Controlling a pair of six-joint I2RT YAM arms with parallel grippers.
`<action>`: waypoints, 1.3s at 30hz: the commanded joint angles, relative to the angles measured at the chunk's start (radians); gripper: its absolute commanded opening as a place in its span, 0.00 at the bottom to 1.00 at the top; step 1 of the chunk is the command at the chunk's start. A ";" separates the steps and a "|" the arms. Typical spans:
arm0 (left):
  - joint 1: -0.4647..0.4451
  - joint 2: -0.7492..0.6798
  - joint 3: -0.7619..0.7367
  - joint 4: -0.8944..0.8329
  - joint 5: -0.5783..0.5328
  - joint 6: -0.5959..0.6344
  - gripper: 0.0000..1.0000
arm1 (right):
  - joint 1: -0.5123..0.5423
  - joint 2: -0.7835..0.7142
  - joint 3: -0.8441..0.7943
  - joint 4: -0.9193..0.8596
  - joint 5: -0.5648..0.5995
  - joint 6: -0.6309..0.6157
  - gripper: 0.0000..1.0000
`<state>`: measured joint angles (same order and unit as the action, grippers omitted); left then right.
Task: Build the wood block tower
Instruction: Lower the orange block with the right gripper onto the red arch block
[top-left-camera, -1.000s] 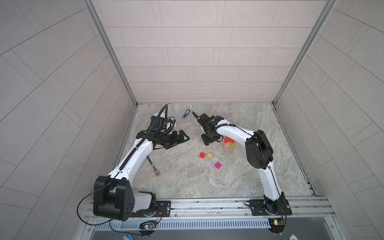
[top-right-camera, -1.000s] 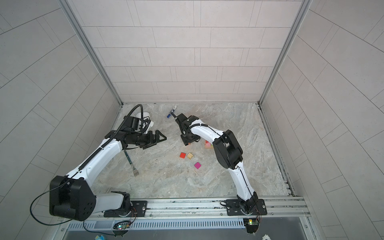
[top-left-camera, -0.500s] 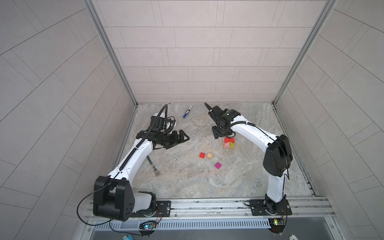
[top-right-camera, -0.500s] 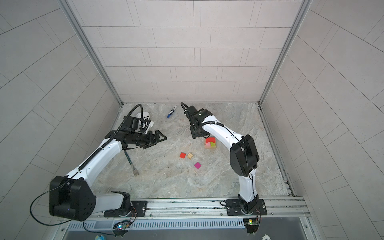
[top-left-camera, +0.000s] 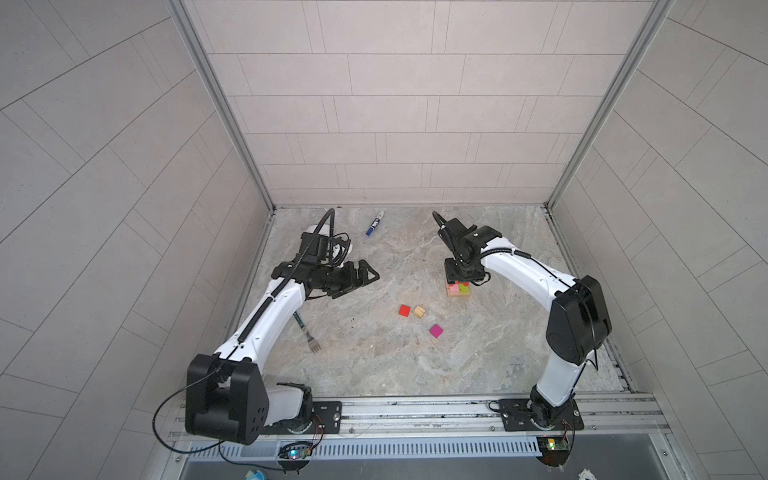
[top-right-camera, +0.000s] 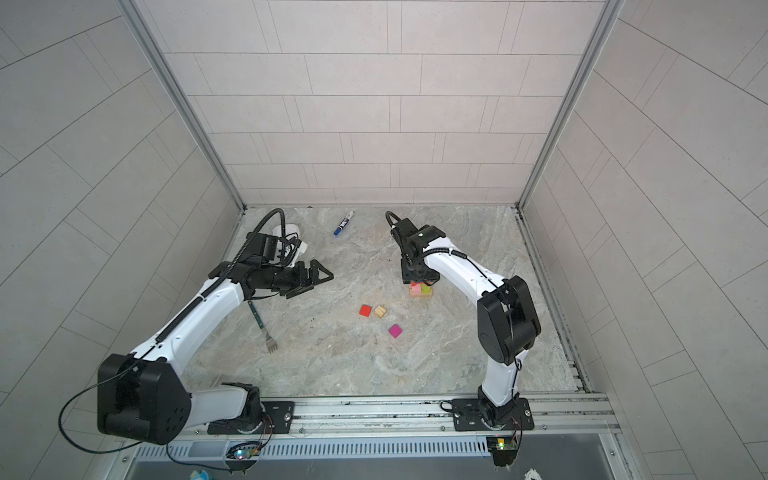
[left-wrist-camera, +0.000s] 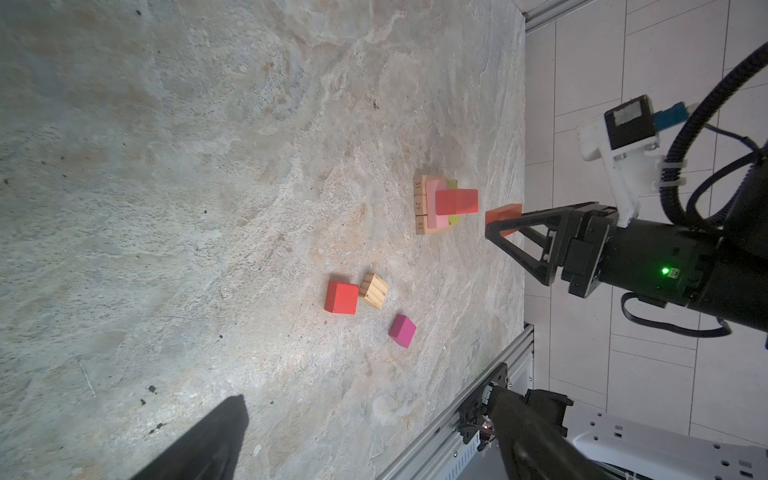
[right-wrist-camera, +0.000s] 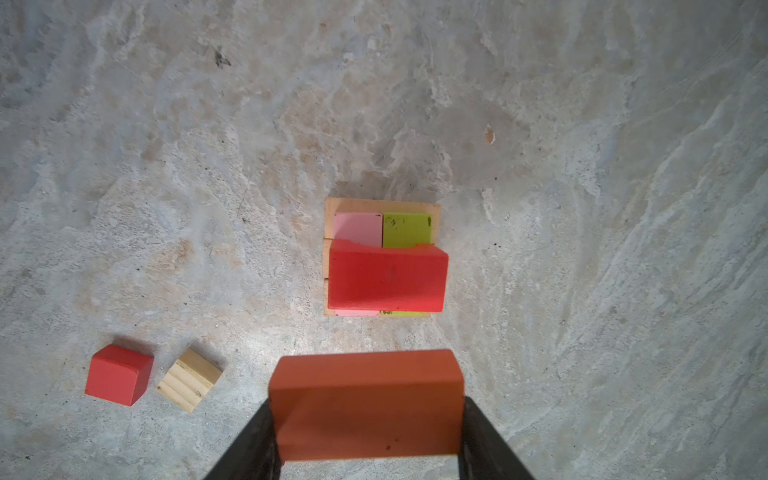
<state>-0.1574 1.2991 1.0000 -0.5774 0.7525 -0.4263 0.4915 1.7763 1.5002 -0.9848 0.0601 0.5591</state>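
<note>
Item: tower (top-left-camera: 459, 289), standing on the marbled table (top-left-camera: 374, 365), right of centre in both top views. There only its pink and lime edge showed, the top being covered by the right gripper (top-left-camera: 459, 274), which pointed straight down over it

Layers, from the right wrist view: tan base, then a pink bar (right-wrist-camera: 357, 228) and a lime bar (right-wrist-camera: 407, 230) side by side, then a red arch (right-wrist-camera: 386, 276) laid across both. The left wrist view alone showed the ends of the tan bars (left-wrist-camera: 419, 205), stamped 31, 29 and 85, and a clear gap between the arch and the held piece

Right gripper: clamped on an orange bar (right-wrist-camera: 365, 405), one black finger on either side, the bar held level above the tower and not touching it

Left gripper (top-left-camera: 365, 280): jaws spread wide, nothing between them, raised off the table well apart from the tower, on its left. Its own wrist view caught both dark fingers (left-wrist-camera: 199, 440)

Loose blocks: red cube (top-left-camera: 404, 311) and tan cube (top-left-camera: 419, 311) just beside each other, near the tower toward the front. The magenta cube (top-left-camera: 436, 331) lay a little further forward and fell outside the right wrist view

Other: blue-capped marker (top-left-camera: 375, 223) near the back wall; fork (top-left-camera: 307, 332) beside the left arm, its handle end hidden under the arm; white object (top-right-camera: 291, 230) partly hidden behind that arm's cables
</note>
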 joint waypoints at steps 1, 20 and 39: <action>0.006 -0.023 -0.013 0.010 0.014 -0.002 0.99 | -0.021 -0.039 -0.035 0.028 -0.017 0.037 0.50; 0.005 -0.013 -0.018 0.021 0.019 -0.009 0.99 | -0.075 0.027 -0.034 0.086 -0.061 0.038 0.51; 0.005 -0.018 -0.019 0.023 0.024 -0.009 0.99 | -0.082 0.063 -0.031 0.105 -0.053 0.038 0.51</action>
<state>-0.1574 1.2991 0.9939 -0.5709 0.7635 -0.4370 0.4156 1.8359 1.4490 -0.8768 -0.0139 0.5812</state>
